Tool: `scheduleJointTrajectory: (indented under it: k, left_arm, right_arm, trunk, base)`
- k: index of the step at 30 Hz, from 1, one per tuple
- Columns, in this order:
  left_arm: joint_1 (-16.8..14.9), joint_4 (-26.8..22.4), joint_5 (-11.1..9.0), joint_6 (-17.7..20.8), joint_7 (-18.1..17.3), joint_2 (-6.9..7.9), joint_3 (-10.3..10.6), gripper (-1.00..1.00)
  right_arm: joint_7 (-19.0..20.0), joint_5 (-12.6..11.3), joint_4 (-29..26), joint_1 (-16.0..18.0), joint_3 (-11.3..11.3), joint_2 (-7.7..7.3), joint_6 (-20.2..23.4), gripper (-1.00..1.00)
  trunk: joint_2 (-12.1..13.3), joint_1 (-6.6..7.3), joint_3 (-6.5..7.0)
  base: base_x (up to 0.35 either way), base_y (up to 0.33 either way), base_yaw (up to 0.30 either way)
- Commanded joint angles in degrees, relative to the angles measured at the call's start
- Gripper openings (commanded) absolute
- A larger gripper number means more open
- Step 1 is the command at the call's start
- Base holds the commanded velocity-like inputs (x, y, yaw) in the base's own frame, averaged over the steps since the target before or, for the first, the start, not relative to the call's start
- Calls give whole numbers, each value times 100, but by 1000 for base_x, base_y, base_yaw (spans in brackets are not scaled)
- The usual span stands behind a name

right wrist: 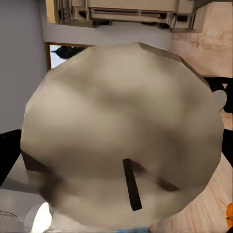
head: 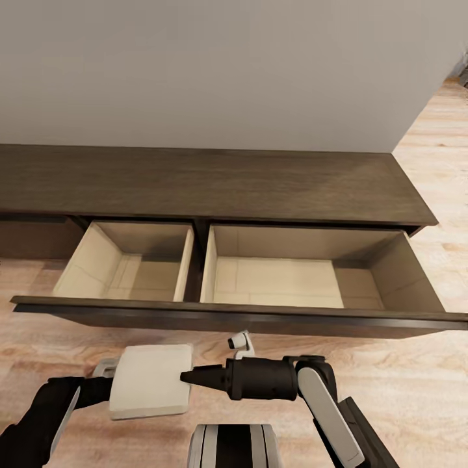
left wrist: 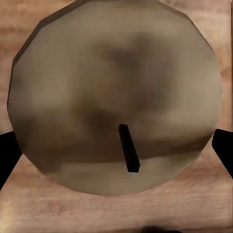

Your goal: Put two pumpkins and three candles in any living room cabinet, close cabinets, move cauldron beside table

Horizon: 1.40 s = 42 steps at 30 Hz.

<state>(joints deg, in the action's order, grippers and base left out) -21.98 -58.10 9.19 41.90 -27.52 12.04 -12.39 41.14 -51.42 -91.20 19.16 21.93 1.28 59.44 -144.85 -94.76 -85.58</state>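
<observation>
- The left gripper (left wrist: 116, 151) is clasping a candle (left wrist: 111, 87). In the left wrist view its dark fingers (left wrist: 7, 151) are pressing against opposite sides of the candle's round, pale grey-beige top, which has a short black wick.
- In the head view a second candle (head: 149, 382) is showing as a pale block at the tip of the right gripper (head: 45, 416). It is hanging over the wooden floor (head: 403, 390), in front of the cabinet and outside its drawers.
- The right gripper (head: 194, 377) is pointing sideways towards the left arm, and its dark fingers are holding that second pale candle.
- In the right wrist view a candle top with a wick (right wrist: 121, 136) is sitting very close to the lens, with dark finger shapes at either side. The right gripper is gripping it.
- The cabinet (head: 195, 182), a long, low, dark brown wood unit, is standing against a plain grey wall (head: 227, 65).
- Its wide front is standing pulled out towards the robot, exposing two pale beige compartments side by side.
- The left compartment (head: 84, 266) and the wider right compartment (head: 416, 273) are both showing bare floors.
- The robot's pale trunk (head: 234, 448) is showing at the bottom edge of the head view.
</observation>
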Motion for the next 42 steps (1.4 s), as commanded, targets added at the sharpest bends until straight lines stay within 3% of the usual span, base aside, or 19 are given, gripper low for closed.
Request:
scheduleJointTrajectory:
  k: [1,28,42]
  left_arm:
    - [1,0,3,2,1,0,0,-100]
    - [1,0,8,2,2,0,-1,-100]
    - [1,0,4,3,7,-16,-1,-100]
  right_arm:
    - [-8,-15,2,0,40,-2,-6,-100]
    - [59,-44,41,0,66,-84,0,-100]
    - [49,-58,41,0,47,-84,-3,-100]
  trunk:
    - [2,2,23]
    - [38,72,621]
    - [56,108,931]
  base:
    - [-21,5,0]
    - [-33,0,0]
    - [-134,0,0]
